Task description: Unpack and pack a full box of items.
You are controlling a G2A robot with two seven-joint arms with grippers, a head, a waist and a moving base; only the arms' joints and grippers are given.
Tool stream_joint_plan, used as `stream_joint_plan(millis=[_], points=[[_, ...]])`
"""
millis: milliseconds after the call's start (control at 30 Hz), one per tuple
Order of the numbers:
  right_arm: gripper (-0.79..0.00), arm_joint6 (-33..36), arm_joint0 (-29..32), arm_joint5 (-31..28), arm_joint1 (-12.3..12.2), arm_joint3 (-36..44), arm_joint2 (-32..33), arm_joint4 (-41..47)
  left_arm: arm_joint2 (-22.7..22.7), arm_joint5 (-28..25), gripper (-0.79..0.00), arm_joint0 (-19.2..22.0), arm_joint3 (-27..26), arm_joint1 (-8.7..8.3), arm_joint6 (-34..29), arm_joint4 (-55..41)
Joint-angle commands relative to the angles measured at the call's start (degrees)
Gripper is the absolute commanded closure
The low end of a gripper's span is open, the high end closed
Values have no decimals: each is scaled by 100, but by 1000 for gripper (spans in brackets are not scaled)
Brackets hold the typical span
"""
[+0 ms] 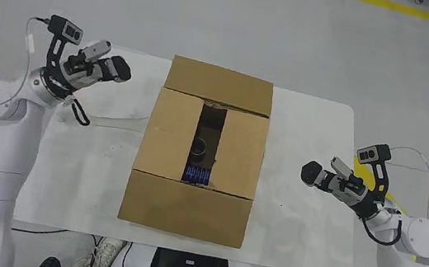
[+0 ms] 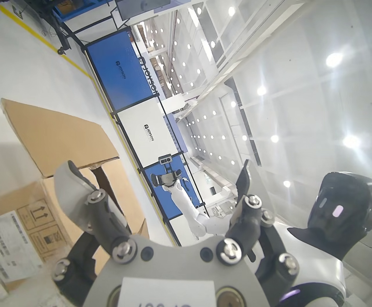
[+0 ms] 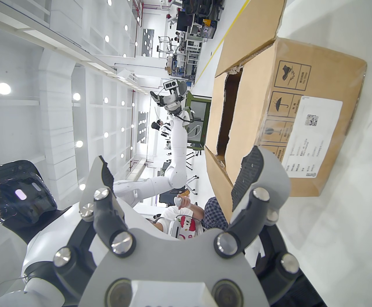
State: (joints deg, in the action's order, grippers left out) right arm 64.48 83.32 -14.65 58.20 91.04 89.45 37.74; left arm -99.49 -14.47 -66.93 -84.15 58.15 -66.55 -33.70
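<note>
Cardboard box point(image 1: 171, 144) mid-bench point(image 1: 299, 238), near and far flaps folded outward, side flaps almost shut. The slot between them shows a blue item point(image 1: 196, 172) and, beyond it, a dark round one point(image 1: 201, 145). Right pincer point(image 1: 306, 172) by the right edge, jaws apart, empty, aimed at the box's side, forearm stretched low. Left pincer point(image 1: 124, 68) over the far left corner, jaws apart, empty, pointing toward the far flap.

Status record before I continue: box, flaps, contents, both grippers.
box: cardboard box, middle of table
flaps: far flap and near flap folded out; side flaps almost shut, gap between
contents: dark round item and blue item in the gap
left gripper: open, empty, apart from box
right gripper: open, empty, apart from box
</note>
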Motion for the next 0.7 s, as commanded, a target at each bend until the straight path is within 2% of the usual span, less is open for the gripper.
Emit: stream_joint_plan(millis=[0,133,300,500,667], points=[[-785,0,0,0,0,0,0,1,-215,109,-785,-183,-140,-38,-39,40],[-785,0,0,0,0,0,0,1,-644,120,-785,-505,-482,-115,20,414],[-785,0,0,0,0,0,0,1,-1109,142,-785,-955,-811,-170,-140,319],[-785,0,0,0,0,0,0,1,-1499,93,-785,-1301,-911,-227,-64,631],[-785,0,0,0,0,0,0,1,-1588,8,-785,-1458,-879,-235,-128,406]])
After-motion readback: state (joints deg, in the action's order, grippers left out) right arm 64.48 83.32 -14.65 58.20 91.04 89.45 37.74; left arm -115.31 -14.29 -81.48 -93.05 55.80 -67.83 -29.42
